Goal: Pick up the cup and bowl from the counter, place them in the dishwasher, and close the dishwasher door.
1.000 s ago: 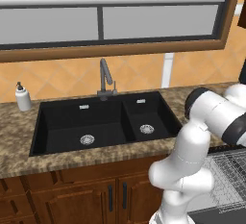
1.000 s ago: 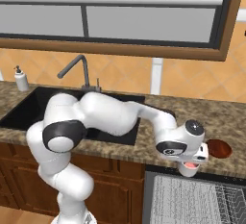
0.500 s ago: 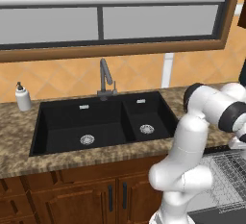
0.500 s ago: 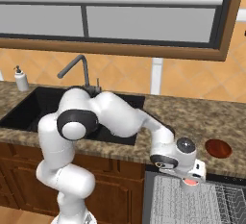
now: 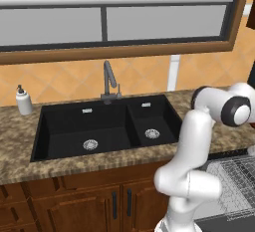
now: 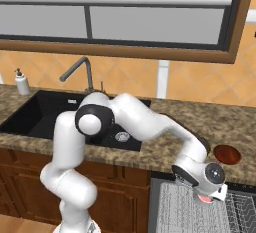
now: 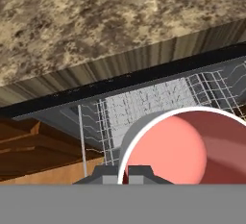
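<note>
The two-finger gripper (image 6: pixel 209 198) is pinched on the rim of a round cup with a white outside and pink-red inside (image 7: pixel 185 148), held just above the grey wire rack (image 7: pixel 144 104) of the open dishwasher (image 6: pixel 200 212). A reddish-brown bowl (image 6: pixel 227 154) sits on the speckled brown granite counter (image 6: pixel 200 122), just behind the dishwasher.

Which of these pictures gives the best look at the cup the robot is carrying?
The hand view: the cup fills its lower right, its pink inside facing the camera above the dishwasher rack. The right base view shows a pink sliver under the hand.
</note>
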